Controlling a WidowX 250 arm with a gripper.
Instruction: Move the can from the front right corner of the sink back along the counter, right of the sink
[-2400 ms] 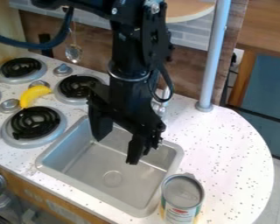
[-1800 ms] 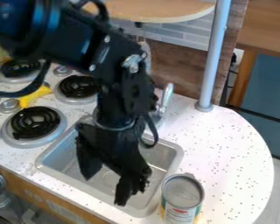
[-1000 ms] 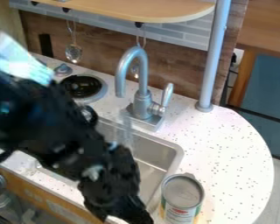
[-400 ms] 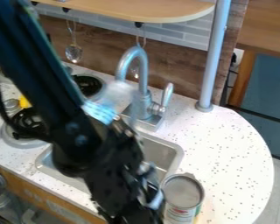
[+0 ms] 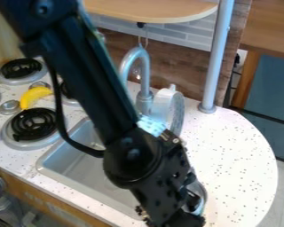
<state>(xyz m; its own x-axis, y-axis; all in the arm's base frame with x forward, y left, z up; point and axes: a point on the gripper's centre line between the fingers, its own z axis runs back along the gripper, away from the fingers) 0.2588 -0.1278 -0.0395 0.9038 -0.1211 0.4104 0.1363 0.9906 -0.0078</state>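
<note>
One black gripper (image 5: 181, 220), spread or closed I cannot tell, near one grey-lidded cylindrical can (image 5: 200, 189); four round grey-rimmed burners (image 5: 34, 126).

Your black two-finger gripper (image 5: 183, 218) is at the lower right-centre, partly hiding a round, silver-rimmed metal can (image 5: 202, 191). Up and left of the jaws lies the grey steel sink (image 5: 79, 170); beyond it, a curved yellow banana (image 5: 34, 95) sits beside black coil burners (image 5: 34, 125). The arched silver faucet (image 5: 145, 73) stands above the jaws.
</note>
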